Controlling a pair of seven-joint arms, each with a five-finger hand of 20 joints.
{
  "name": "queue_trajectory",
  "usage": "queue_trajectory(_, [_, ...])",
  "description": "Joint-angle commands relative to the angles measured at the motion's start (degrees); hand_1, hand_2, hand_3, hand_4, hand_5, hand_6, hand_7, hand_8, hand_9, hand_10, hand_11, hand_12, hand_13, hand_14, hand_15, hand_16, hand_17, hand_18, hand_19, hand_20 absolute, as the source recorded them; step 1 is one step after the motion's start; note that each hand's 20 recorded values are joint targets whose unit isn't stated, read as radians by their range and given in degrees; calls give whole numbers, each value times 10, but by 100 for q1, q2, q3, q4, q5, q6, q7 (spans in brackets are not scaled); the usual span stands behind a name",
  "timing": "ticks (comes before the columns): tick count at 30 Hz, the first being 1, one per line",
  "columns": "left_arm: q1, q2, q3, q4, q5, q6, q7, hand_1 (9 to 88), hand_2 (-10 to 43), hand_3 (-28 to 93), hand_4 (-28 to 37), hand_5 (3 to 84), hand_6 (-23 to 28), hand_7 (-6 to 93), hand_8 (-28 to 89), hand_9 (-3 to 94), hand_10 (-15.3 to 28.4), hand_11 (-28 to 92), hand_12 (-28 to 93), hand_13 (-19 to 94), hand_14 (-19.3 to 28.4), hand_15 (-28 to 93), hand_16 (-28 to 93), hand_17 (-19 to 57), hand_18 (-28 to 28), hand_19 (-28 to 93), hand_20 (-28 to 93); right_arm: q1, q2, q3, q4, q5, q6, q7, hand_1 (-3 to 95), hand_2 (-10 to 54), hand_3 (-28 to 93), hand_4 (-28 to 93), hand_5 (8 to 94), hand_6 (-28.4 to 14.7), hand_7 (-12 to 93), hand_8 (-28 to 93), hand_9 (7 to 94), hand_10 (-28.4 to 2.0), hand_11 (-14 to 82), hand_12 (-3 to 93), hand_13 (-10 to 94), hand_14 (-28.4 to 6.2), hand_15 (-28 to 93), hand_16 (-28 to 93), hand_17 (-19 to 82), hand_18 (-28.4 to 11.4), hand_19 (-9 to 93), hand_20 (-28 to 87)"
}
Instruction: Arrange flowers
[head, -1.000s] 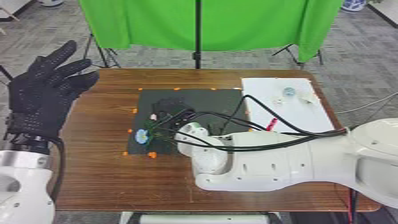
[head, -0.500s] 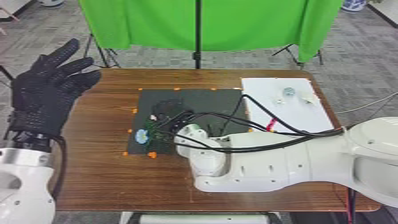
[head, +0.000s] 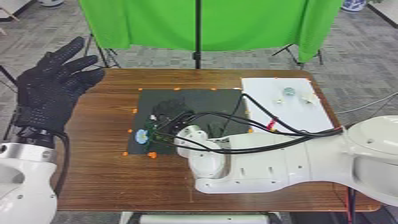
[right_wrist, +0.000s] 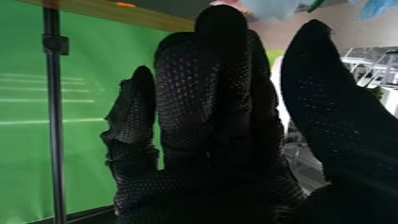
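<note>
"What's at the back of the room?"

"A wide, bright green cloth (head: 151, 25) hanging over grey carpet, with a thin black pole (head: 197, 35) upright in front."

"And nearer?"

"The brown wooden surface (head: 107, 175). A square black mat (head: 155, 96) lies on it, with a white rectangular sheet (head: 266, 87) to the right."

"How are the hands?"

"The left hand (head: 51, 90), in black fabric, is raised beyond the surface's left side — nearly closed, though its fingers stand apart. The right hand (head: 169, 109), gloved the same, is over the mat. It's mostly closed too: the wrist view has its fingers curled and the thumb apart from them."

"Where are the flowers?"

"One light blue flower (head: 141, 136) is on the mat, near its left edge. In the wrist view, pale blue petals (right_wrist: 274, 7) show beyond the fingertips."

"Anything smaller?"

"A slim red thing (head: 271, 124) by the sheet's near edge — and a little pale blue-green piece (head: 289, 91) on the sheet."
</note>
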Motion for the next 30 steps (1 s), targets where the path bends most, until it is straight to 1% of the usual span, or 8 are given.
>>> queue_trajectory(1, [102,-57,-5,16,4,-21,-9,209,98,764,-282,346,93,126,-83,301,202,281,113,249,284,617,-125,-53,266,661,196,130,-54,-1,-29,-45,-34,11,387,-95,783,-283,636,0,224,-147,772,-102,360,219,701,-72,702,173,289,-215,928,282])
queue_trajectory(4, [159,-82,-35,-3,12,0,-25,209,98,764,-283,346,93,125,-84,301,201,282,114,249,284,617,-125,-53,266,661,196,132,-26,11,-64,-65,-27,-24,381,-95,788,-283,635,-2,222,-147,770,-104,369,209,701,-72,703,171,288,-216,928,283])
queue_trajectory(11, [656,-232,-360,-207,45,147,-44,209,97,764,-282,346,93,126,-84,301,201,283,113,249,284,617,-126,-54,267,661,194,279,258,81,-380,-110,59,-166,368,-95,794,-283,628,-5,217,-145,758,-112,377,192,689,-77,702,169,280,-218,921,282])
queue_trajectory(15, [928,-289,-536,-296,34,237,-4,208,96,764,-282,346,93,126,-84,301,201,283,113,249,284,617,-126,-54,267,662,193,158,734,541,-659,-119,-253,-284,357,-95,798,-283,609,-13,209,-144,730,-125,357,180,667,-87,684,159,265,-222,901,276])
queue_trajectory(25, [1377,-501,-586,-393,-6,371,150,207,96,762,-283,346,93,125,-83,301,201,283,113,248,284,616,-126,-55,268,661,191,-1333,2574,2699,-1299,58,-457,-607,353,-95,805,-282,563,-26,193,-141,648,-145,272,152,609,-108,648,134,231,-220,859,260])
queue_trajectory(26, [1328,-570,-553,-384,29,381,94,206,96,762,-283,346,92,126,-83,301,201,283,113,249,284,616,-126,-55,268,661,191,-1407,2736,2815,-1284,139,-429,-642,352,-95,808,-282,560,-27,192,-141,642,-145,269,151,603,-109,648,133,229,-219,857,259])
queue_trajectory(28, [1364,-556,-533,-381,-143,369,221,206,96,761,-283,346,92,125,-83,301,201,282,113,248,284,616,-126,-55,268,661,191,-1534,3002,3001,-1225,294,-434,-651,350,-95,812,-282,555,-26,191,-139,629,-144,262,152,590,-111,648,130,220,-218,850,259])
queue_trajectory(30, [1406,-542,-543,-397,-89,406,231,205,96,761,-283,346,92,126,-83,301,201,282,113,248,284,615,-126,-55,268,661,190,-1616,3225,3133,-1153,397,-566,-657,348,-95,818,-283,550,-26,189,-139,615,-145,255,151,578,-112,649,128,212,-217,846,260])
